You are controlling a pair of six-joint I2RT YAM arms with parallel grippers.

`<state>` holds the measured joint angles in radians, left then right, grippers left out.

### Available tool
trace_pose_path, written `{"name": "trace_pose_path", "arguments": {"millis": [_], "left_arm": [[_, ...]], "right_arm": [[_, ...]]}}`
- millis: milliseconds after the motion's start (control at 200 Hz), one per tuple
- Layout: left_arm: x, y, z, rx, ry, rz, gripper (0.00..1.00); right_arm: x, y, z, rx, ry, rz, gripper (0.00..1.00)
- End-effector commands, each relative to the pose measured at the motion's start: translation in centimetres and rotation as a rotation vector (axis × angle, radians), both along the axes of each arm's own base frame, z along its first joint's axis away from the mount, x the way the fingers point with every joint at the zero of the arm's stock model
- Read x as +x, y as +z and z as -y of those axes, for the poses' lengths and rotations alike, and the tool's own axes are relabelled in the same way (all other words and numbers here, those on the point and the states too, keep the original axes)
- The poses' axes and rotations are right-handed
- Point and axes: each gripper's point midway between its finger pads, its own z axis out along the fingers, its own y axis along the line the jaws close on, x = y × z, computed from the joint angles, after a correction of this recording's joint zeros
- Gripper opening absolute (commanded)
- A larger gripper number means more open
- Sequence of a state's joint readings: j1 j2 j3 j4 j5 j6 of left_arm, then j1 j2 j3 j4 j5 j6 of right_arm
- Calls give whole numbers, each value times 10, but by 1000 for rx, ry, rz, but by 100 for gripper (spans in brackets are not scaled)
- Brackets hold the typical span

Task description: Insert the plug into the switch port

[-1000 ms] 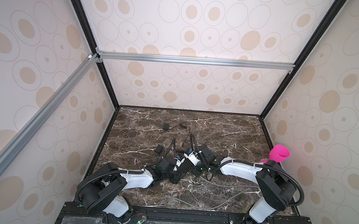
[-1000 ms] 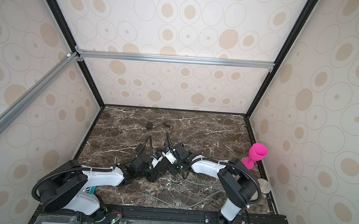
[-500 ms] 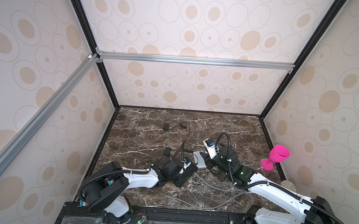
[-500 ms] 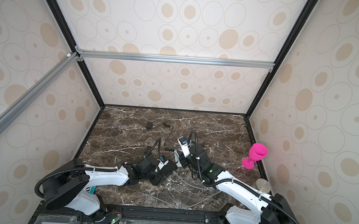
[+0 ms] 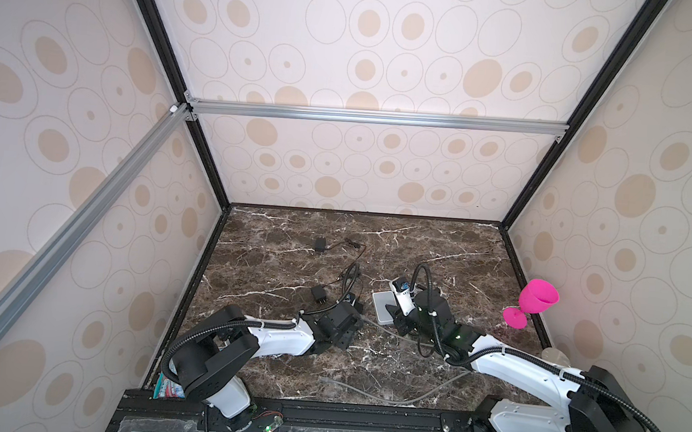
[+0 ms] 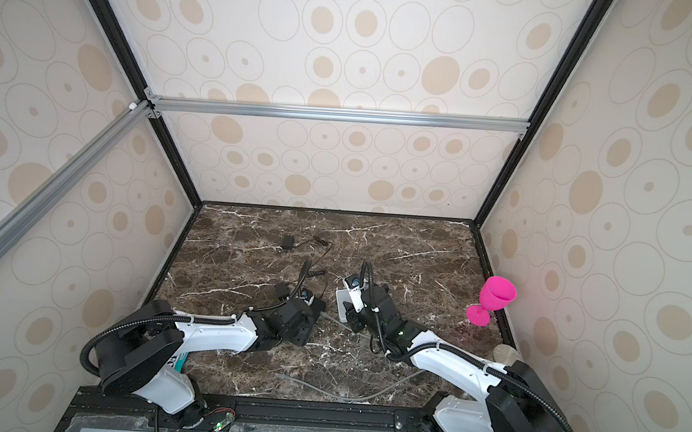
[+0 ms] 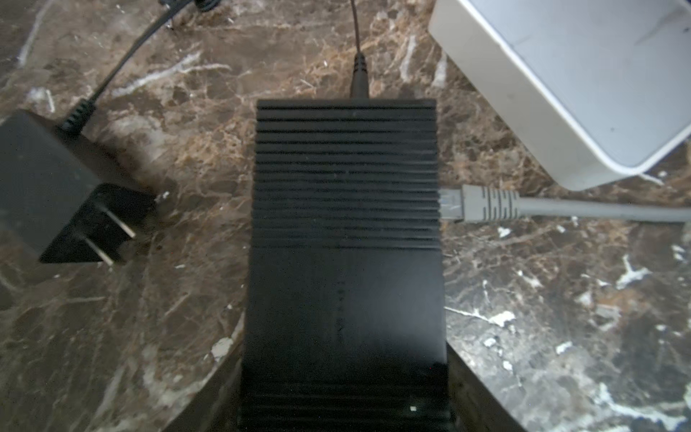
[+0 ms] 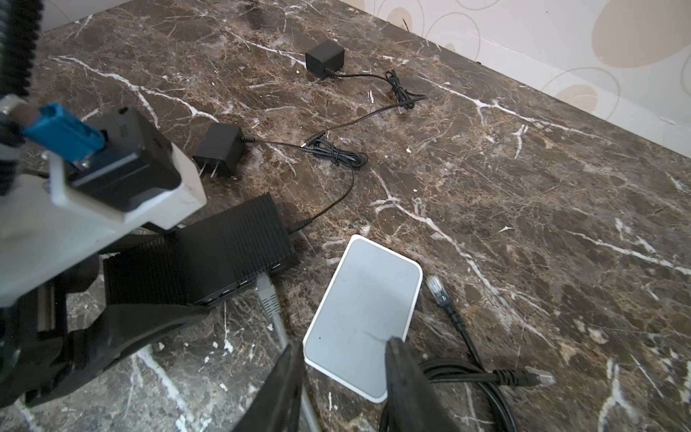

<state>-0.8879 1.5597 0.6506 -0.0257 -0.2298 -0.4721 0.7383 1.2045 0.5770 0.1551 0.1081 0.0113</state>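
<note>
Left wrist view: grey plug [image 7: 482, 204] sits at the port face of the black switch [image 7: 344, 224]. It looks seated, depth unclear. Left hand [image 7: 344, 366] is clamped across the switch body on the tabletop [image 7: 561, 299]. Right hand [image 8: 342, 359] is spread and empty over the white box [image 8: 366, 299]. Judgement: plug is light and rigid, latch tab brittle, and the springy cable [image 7: 598, 213] can lever it. Grip the ribbed boot, not the cable. The switch likely slides unless braced.

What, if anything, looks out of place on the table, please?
The pink goblet at the right edge of the table: drinkware has no part in this cabling job. Whether it leans, the views cannot settle.
</note>
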Motion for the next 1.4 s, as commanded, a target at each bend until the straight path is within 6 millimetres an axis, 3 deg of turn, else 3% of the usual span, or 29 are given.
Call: {"name": "trace_pose_path", "arguments": {"millis": [0, 110, 185, 215, 280, 375, 485, 600, 710, 785, 900, 1100, 1396], "left_arm": [[-24, -27, -55, 189, 75, -100, 0], [-30, -24, -55, 167, 67, -121, 4], [-34, -22, -52, 144, 44, -135, 16], [-35, -20, -51, 135, 37, -134, 26], [-34, -12, -48, 99, 31, -113, 59], [-30, 17, -35, -10, 9, -54, 97], [-21, 68, -23, -162, 10, 61, 98], [-16, 125, -29, -312, 59, 203, 98], [-27, 176, -34, -552, 56, 321, 98], [-41, 199, -38, -735, 54, 360, 98], [-54, 201, -46, -857, 59, 362, 98], [-65, 178, -46, -862, 35, 310, 98], [-71, 178, -46, -815, -26, 324, 98]], "right_arm": [[1, 0, -1, 18, -2, -1, 38], [1, -1, -2, 20, 0, -4, 38], [0, 0, -3, 24, 5, -5, 38], [0, 0, -3, 24, 9, -7, 38], [-4, 1, -5, 28, 33, -9, 38], [-14, 3, -12, 37, 105, -22, 38], [-39, 3, -26, 62, 224, -83, 36], [-84, -9, -50, 47, 407, -164, 36], [-129, -35, -67, -32, 541, -243, 35], [-149, -54, -74, -83, 574, -291, 34], [-166, -76, -80, -159, 590, -316, 33], [-188, -108, -93, -324, 632, -332, 33], [-194, -120, -112, -437, 634, -303, 28]]}}
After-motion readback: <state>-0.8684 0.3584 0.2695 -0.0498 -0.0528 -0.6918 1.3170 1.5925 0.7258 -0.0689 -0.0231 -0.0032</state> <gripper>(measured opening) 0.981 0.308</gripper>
